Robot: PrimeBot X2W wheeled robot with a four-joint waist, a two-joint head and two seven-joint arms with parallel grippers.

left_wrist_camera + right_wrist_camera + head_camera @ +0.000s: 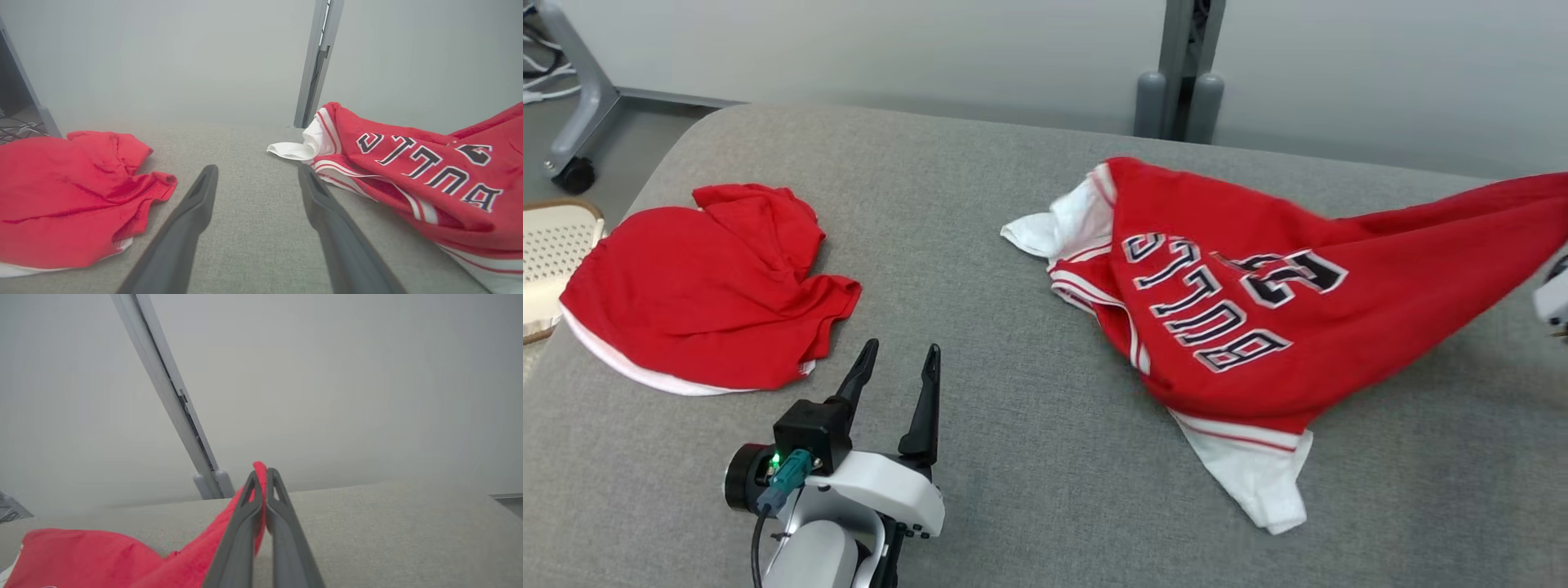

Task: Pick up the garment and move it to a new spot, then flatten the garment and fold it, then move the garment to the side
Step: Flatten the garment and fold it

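The garment (1241, 327) is a red jersey with white trim and dark lettering, lying on the grey table (1013, 457) right of centre, one end pulled up and stretched toward the right edge of the head view. In the right wrist view my right gripper (261, 473) is shut on a red fold of the garment (122, 555), lifted above the table. My left gripper (900, 351) stands open over bare table at the lower left, apart from any cloth. The left wrist view has its two fingers (196, 204) spread, the garment (429, 175) to their right.
A second red cloth (703, 294) lies crumpled at the table's left side, also in the left wrist view (69, 192). A pale perforated tray (547, 261) sits beyond the left edge. A grey post (1180, 73) stands behind the table, against a plain wall.
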